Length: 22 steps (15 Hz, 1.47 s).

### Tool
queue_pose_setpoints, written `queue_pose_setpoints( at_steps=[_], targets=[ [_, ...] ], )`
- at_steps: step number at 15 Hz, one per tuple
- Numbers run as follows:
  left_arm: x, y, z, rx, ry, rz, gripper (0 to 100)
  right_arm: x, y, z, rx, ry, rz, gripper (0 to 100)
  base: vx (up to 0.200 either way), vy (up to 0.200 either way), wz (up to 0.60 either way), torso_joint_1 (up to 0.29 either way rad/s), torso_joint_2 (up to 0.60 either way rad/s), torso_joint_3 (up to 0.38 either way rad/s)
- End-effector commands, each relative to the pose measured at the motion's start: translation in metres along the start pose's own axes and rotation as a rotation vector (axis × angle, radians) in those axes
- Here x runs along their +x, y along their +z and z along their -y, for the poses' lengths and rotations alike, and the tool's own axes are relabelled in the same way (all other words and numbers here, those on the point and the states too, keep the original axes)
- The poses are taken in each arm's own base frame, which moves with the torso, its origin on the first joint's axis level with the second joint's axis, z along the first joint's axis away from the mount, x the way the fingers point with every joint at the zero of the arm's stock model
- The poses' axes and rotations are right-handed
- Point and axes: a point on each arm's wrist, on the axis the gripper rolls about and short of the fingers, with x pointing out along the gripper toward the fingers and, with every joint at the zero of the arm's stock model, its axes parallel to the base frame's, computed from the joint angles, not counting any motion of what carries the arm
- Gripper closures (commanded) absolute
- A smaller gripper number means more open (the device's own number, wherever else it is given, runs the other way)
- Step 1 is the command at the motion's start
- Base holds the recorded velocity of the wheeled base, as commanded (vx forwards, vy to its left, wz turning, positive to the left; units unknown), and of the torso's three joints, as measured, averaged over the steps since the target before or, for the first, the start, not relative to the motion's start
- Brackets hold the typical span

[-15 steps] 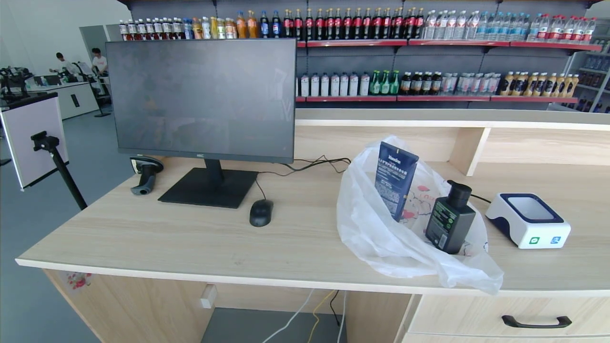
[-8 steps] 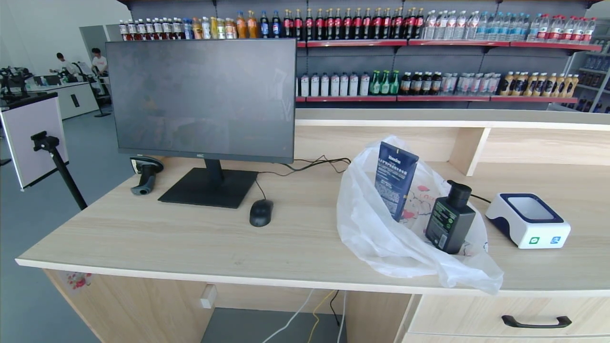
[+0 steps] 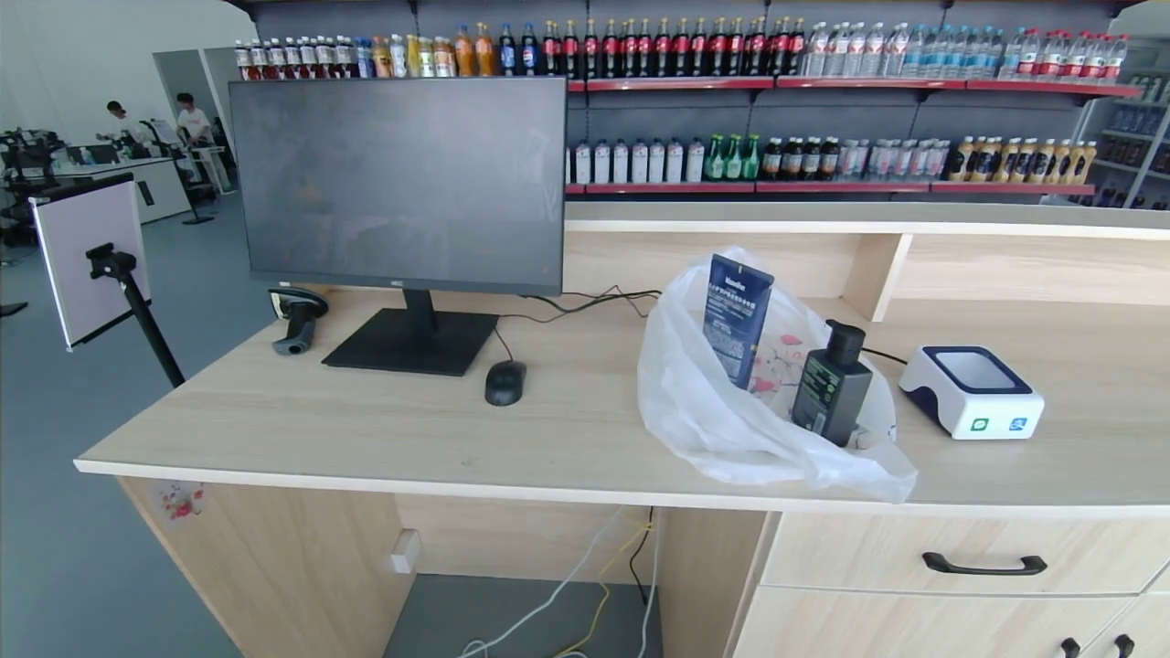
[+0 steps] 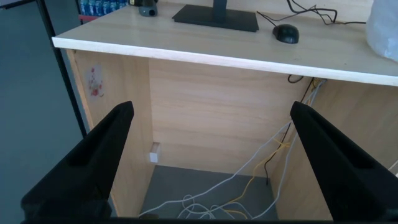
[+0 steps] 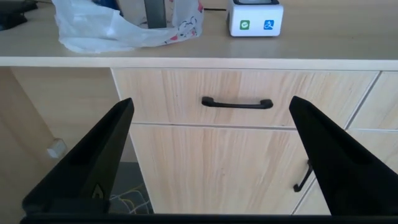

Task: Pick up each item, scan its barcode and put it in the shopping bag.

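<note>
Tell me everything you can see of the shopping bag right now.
The shopping bag is thin, translucent white plastic with a red floral print on its far wall. It lies slumped and crumpled on the wooden counter, mouth open upward, its loose lower edge near the counter's front edge. Inside, a blue pouch stands leaning and a dark pump bottle stands upright. The white scanner box sits close on its right, apart from it.
</note>
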Motion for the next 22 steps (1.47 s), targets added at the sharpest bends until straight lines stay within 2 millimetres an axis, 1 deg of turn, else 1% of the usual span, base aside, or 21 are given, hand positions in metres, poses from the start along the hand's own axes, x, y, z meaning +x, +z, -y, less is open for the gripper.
queue_pose_setpoints(
  at_steps=[1,3,8,11,22],
  targets=[
    [0.0000,0.0000,0.0000,-0.001,0.001,0.000,0,0.0000,-0.0001,0.0000,-0.001,0.000,0.000,0,0.000,0.000,0.00,0.000,0.00,0.000],
    [0.0000,0.0000,0.0000,-0.001,0.001,0.000,0,-0.0001,0.0003,0.0000,-0.001,0.000,0.002,0,0.000,0.000,0.00,0.000,0.00,0.000],
    [0.0000,0.0000,0.0000,-0.001,0.001,0.000,0,0.0000,-0.0001,0.0000,0.001,0.000,0.000,0,0.000,0.000,-0.60,0.001,0.00,0.001],
    [0.0000,-0.0002,0.0000,0.001,0.001,-0.001,0,0.0000,-0.0001,0.0000,0.001,0.000,0.000,0,0.000,0.000,0.00,0.000,0.00,0.000],
    [0.0000,0.0000,0.0000,0.001,0.001,0.000,0,0.0000,-0.0001,0.0000,0.001,0.000,0.000,0,0.000,-0.200,0.00,0.004,0.00,0.004]
  ],
)
